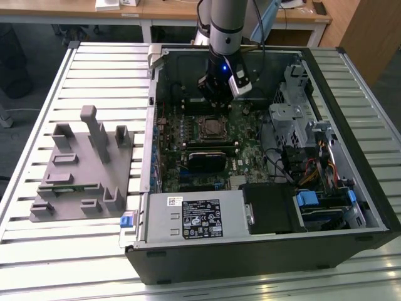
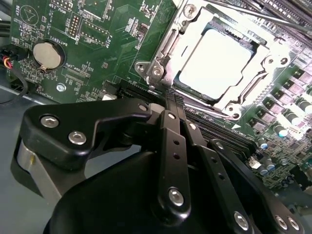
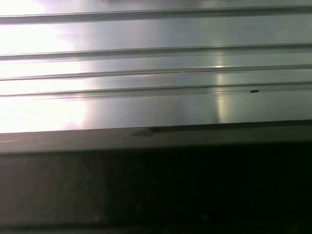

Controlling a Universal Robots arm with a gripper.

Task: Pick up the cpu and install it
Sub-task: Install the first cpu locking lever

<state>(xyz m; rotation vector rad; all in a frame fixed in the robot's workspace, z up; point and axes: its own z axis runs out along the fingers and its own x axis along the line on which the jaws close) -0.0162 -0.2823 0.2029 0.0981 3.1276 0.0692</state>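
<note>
Thin square silver-topped cpu (image 2: pixel 218 59) lies flat inside the metal-framed motherboard socket (image 2: pixel 163 48) — already seated, by the look. Black gripper (image 2: pixel 170 100) hovers just beside it, fingers pressed together, holding nothing. Judged light, rigid, slick, fragile underneath — grasp by opposite edges.

Silver-white cpu (image 2: pixel 217 61), green motherboard (image 2: pixel 112 44), seemingly grey ribbed table (image 1: pixel 100 69)
</note>
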